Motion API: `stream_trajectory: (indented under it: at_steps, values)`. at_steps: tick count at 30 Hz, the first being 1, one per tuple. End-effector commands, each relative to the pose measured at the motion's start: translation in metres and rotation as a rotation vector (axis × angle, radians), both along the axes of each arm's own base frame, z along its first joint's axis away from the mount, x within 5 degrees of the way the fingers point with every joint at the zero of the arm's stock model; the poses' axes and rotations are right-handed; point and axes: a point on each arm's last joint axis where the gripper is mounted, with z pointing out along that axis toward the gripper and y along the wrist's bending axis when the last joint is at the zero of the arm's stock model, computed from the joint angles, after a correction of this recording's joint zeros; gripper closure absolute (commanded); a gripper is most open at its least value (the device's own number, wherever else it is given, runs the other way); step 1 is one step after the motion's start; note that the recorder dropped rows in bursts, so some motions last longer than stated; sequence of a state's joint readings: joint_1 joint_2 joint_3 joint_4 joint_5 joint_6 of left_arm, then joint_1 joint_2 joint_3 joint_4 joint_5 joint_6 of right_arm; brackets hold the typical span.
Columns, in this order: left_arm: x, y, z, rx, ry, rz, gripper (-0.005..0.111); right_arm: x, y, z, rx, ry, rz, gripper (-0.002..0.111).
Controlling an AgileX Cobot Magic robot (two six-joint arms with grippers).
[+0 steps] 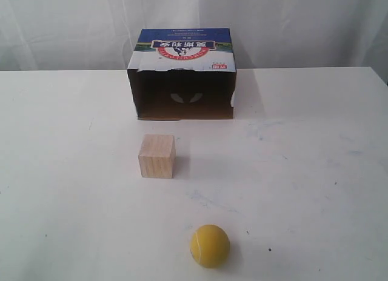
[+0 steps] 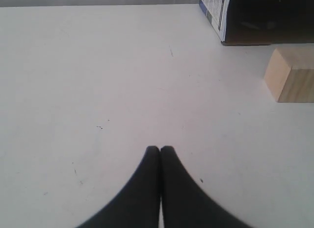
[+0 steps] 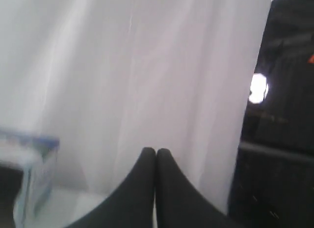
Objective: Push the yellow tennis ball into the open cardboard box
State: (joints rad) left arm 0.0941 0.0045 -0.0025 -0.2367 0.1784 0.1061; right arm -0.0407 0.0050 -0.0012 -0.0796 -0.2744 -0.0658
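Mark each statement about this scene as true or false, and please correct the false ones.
1. The yellow tennis ball lies on the table, outside the open cardboard box. True.
2. The left hand and the right hand are both shut. True.
3. The wooden cube stands nearer the box than the ball does. True.
4. The box's opening faces away from the ball. False: it faces the ball's side.
5. The left hand grips the cube. False: it holds nothing.

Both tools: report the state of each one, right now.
Left tool: closed, holding nothing.
Right tool: closed, holding nothing.
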Motion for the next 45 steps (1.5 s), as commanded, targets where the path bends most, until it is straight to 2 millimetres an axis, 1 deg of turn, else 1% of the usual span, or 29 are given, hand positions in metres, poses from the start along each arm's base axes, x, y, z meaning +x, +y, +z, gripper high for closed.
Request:
stream_trajectory:
  at_steps: [1,3,4,6,8,9,10,12,13,14,15,17,19,21,24,26,27,29,31,33,34,35,36,37,38,39,40,42,45]
  values:
    - [0.000,0.000,0.000,0.000,-0.008,-0.002,0.107,-0.027,0.000,0.038,0.273,-0.521,0.190,0.108]
    - [0.000,0.000,0.000,0.000,-0.008,-0.002,0.107,-0.044,-0.009,0.052,0.372,-0.745,0.195,0.108]
    - [0.000,0.000,0.000,0.000,-0.008,-0.002,0.107,-0.054,-0.016,0.064,0.468,-0.849,0.190,0.108]
    - [0.000,0.000,0.000,0.000,-0.008,-0.002,0.107,-0.074,-0.029,0.097,0.643,-0.997,0.192,0.108]
    - [0.000,0.000,0.000,0.000,-0.008,-0.002,0.107,-0.083,-0.037,0.131,0.761,-1.006,0.160,0.108]
    - [0.000,0.000,0.000,0.000,-0.008,-0.002,0.107,-0.082,-0.038,0.152,0.752,-0.965,0.114,0.108]
    - [0.000,0.000,0.000,0.000,-0.007,-0.002,0.107,-0.077,-0.036,0.172,0.679,-0.905,0.050,0.108]
    - [0.000,0.000,0.000,-0.001,-0.004,-0.003,0.107,-0.054,-0.030,0.206,0.483,-0.739,-0.053,0.108]
    - [0.000,0.000,0.000,-0.003,-0.005,-0.003,0.107,-0.038,-0.027,0.221,0.398,-0.651,-0.078,0.108]
    - [0.000,0.000,0.000,-0.005,-0.005,-0.002,0.107,-0.023,-0.024,0.231,0.347,-0.580,-0.084,0.108]
    - [0.000,0.000,0.000,-0.010,-0.005,-0.003,0.107,-0.003,-0.022,0.239,0.315,-0.493,-0.076,0.108]
    - [0.000,-0.001,0.000,-0.024,-0.006,-0.003,0.107,0.035,-0.019,0.246,0.265,-0.340,-0.069,0.108]
    - [0.000,-0.001,0.000,-0.022,-0.006,-0.004,0.107,0.081,-0.018,0.238,0.179,-0.162,-0.090,0.108]
    - [0.000,-0.001,0.000,-0.020,-0.006,-0.004,0.107,0.122,-0.018,0.219,0.035,0.012,-0.126,0.108]
    - [0.000,-0.001,0.000,-0.020,-0.006,-0.004,0.107,0.185,-0.018,0.171,-0.262,0.308,-0.151,0.108]
    - [0.000,-0.001,0.000,-0.020,-0.006,-0.004,0.107,0.214,-0.019,0.136,-0.352,0.495,-0.100,0.108]
    - [0.000,-0.001,0.000,-0.020,-0.006,-0.004,0.107,0.223,-0.018,0.124,-0.346,0.566,-0.063,0.108]
    - [0.000,-0.001,0.000,-0.020,-0.006,-0.004,0.107,0.234,-0.014,0.094,-0.234,0.755,0.048,0.108]
    - [0.000,-0.001,0.000,-0.020,-0.006,-0.004,0.107,0.235,-0.006,0.071,-0.156,0.938,0.159,0.108]
    - [0.000,-0.001,0.000,-0.020,-0.006,-0.004,0.107,0.229,0.001,0.057,-0.070,1.087,0.240,0.108]
    - [0.000,-0.001,0.000,-0.020,-0.006,-0.004,0.107,0.224,0.006,0.052,0.014,1.171,0.279,0.108]
    - [0.000,-0.001,0.000,-0.020,-0.006,-0.004,0.107,0.218,0.012,0.048,0.056,1.255,0.329,0.108]
    - [0.000,-0.001,0.000,-0.020,-0.006,-0.004,0.107,0.210,0.019,0.047,0.077,1.318,0.379,0.108]
    - [0.000,-0.001,0.000,-0.020,-0.006,-0.004,0.107,0.198,0.033,0.047,0.078,1.410,0.484,0.108]
    - [0.000,-0.001,0.000,-0.020,-0.006,-0.004,0.107,0.190,0.043,0.048,0.073,1.461,0.560,0.108]
    - [0.000,-0.001,0.000,-0.020,-0.006,-0.004,0.107,0.182,0.054,0.050,0.067,1.500,0.634,0.108]
    - [0.000,-0.001,0.000,-0.020,-0.006,-0.004,0.107,0.170,0.071,0.053,0.051,1.531,0.734,0.108]
    - [0.000,-0.001,0.000,-0.020,-0.006,-0.004,0.107,0.154,0.096,0.058,0.019,1.522,0.840,0.108]
    - [0.000,-0.001,0.000,-0.020,-0.006,-0.004,0.107,0.136,0.134,0.058,0.038,1.485,0.901,0.108]
